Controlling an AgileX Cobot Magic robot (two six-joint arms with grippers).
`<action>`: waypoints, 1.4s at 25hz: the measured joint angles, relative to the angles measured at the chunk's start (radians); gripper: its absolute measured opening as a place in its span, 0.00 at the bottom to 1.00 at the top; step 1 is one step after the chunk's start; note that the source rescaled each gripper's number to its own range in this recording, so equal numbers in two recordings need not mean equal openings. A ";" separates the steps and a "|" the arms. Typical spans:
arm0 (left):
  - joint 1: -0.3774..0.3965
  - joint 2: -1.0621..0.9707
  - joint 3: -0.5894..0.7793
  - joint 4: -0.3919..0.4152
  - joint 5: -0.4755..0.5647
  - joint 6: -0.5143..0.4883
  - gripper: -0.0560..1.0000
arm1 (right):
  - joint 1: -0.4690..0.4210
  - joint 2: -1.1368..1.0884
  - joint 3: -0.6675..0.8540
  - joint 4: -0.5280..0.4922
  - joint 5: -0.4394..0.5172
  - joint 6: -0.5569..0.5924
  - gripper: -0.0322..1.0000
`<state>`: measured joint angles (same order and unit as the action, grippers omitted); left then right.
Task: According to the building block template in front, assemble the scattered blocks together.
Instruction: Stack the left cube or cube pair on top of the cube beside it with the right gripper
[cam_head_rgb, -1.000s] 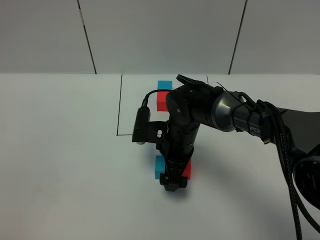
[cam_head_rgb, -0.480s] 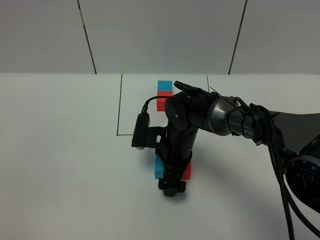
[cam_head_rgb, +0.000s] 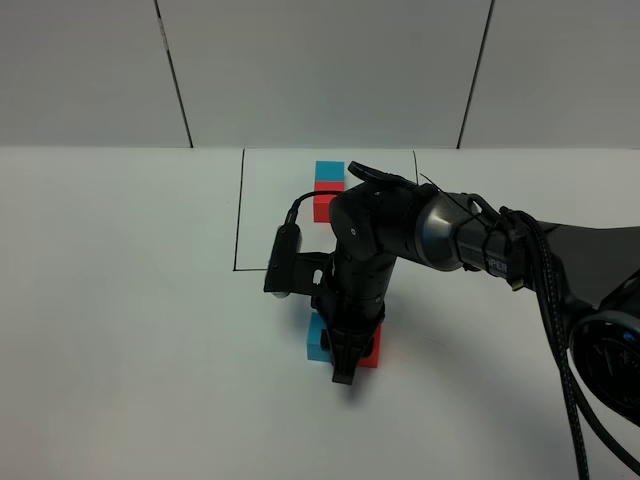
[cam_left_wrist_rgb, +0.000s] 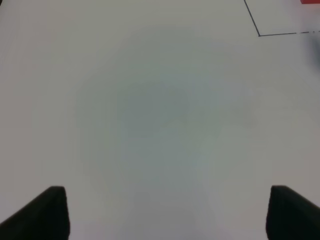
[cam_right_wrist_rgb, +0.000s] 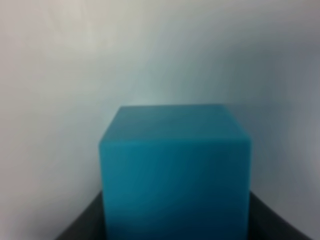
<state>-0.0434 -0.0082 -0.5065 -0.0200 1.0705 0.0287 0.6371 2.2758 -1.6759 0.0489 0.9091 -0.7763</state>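
From above, my right gripper (cam_head_rgb: 345, 375) shows a narrower tip than a moment ago. The blue cube (cam_head_rgb: 317, 340) and red cube (cam_head_rgb: 372, 350) beside it, short of the template (cam_head_rgb: 329, 172), have barely shifted, so joining looks unfinished. My left gripper (cam_left_wrist_rgb: 167, 192) is spread over the table (cam_left_wrist_rgb: 150, 100). At my right wrist the blue cube fills the view, and I cannot tell how those jaws stand.

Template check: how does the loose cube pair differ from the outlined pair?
Outlined pair runs front to back, blue behind red; loose pair lies side by side, blue left of red in the high view. Outlined pair sits inside black lines; loose pair lies outside, partly behind right gripper. Both: one blue, one red cube.
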 joint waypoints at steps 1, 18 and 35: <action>0.000 0.000 0.000 0.000 0.000 0.000 0.89 | 0.000 0.000 0.000 0.000 0.000 0.007 0.05; 0.000 0.000 0.000 0.000 -0.001 0.000 0.89 | 0.000 -0.078 -0.058 -0.145 0.055 1.231 0.05; 0.000 0.000 0.000 0.000 -0.001 0.000 0.89 | 0.022 -0.035 -0.058 -0.125 0.048 1.522 0.05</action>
<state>-0.0434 -0.0082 -0.5065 -0.0200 1.0697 0.0287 0.6591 2.2404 -1.7337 -0.0758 0.9572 0.7460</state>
